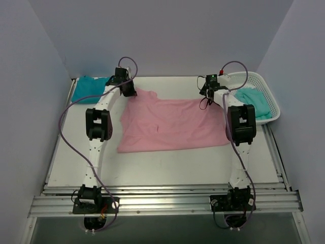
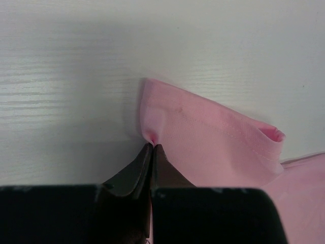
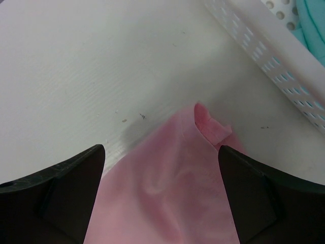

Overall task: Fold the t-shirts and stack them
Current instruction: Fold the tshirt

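Observation:
A light pink t-shirt [image 1: 170, 126] lies spread across the middle of the table. My left gripper [image 1: 127, 90] is at its far left corner, shut on a pinch of the pink cloth [image 2: 203, 142]. My right gripper [image 1: 207, 96] hovers at the shirt's far right corner with its jaws wide open on either side of the pink cloth [image 3: 172, 193], not gripping it. A deep teal t-shirt [image 1: 89, 87] lies at the far left of the table. In the white mesh basket [image 1: 271, 107] sits a paler mint-teal t-shirt [image 1: 252, 99].
The basket stands at the far right of the table, and its wall [image 3: 274, 56] runs close beside my right gripper. Purple cables loop over both arms. Walls close in the table on the left, back and right.

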Tool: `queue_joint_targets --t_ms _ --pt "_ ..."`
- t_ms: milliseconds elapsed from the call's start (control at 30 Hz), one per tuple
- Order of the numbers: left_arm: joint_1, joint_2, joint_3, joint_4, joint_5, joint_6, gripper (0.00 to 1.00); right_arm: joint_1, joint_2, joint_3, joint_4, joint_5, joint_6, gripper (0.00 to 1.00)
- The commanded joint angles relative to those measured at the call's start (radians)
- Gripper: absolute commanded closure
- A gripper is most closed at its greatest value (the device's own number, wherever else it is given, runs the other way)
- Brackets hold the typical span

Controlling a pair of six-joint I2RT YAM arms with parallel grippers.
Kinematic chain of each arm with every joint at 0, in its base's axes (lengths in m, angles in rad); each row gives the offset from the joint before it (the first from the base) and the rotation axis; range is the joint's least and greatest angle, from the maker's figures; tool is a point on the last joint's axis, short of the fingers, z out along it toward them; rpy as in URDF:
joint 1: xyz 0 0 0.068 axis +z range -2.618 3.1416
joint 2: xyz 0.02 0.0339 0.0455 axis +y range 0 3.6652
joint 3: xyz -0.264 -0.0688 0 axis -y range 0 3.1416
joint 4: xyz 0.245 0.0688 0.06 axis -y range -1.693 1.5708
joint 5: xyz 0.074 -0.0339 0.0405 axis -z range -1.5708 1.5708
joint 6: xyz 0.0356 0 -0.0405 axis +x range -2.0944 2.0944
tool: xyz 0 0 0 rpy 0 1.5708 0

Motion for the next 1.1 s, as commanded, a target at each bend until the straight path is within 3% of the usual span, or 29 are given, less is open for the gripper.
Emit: queue_joint_targets --t_ms 0,133,333,433,467,600,1067 --pt "0.013 -0.033 -0.024 -0.085 -0.027 0.030 0.98 -0.011 0.042 0.076 -0.032 0.044 -0.010 0.11" --pt "0.013 -0.038 -0.031 -0.082 -0.024 0.033 0.98 -0.024 0.073 0.110 -0.036 0.036 -0.012 0.20" --pt "0.013 -0.044 -0.043 -0.074 -0.022 0.033 0.98 -0.040 0.105 0.132 -0.032 0.016 -0.010 0.43" --pt "0.013 -0.047 -0.047 -0.074 -0.019 0.035 0.98 -0.046 0.117 0.135 -0.029 0.007 -0.010 0.60" --pt "0.013 -0.047 -0.047 -0.073 -0.021 0.037 0.98 -0.046 0.119 0.136 -0.028 0.005 -0.010 0.71" --pt "0.013 -0.047 -0.048 -0.071 -0.019 0.038 0.98 -0.047 0.133 0.141 -0.029 -0.001 -0.010 0.97" --pt "0.013 -0.143 -0.169 0.078 0.002 0.052 0.98 -0.047 0.099 0.127 -0.026 -0.002 -0.010 1.00"
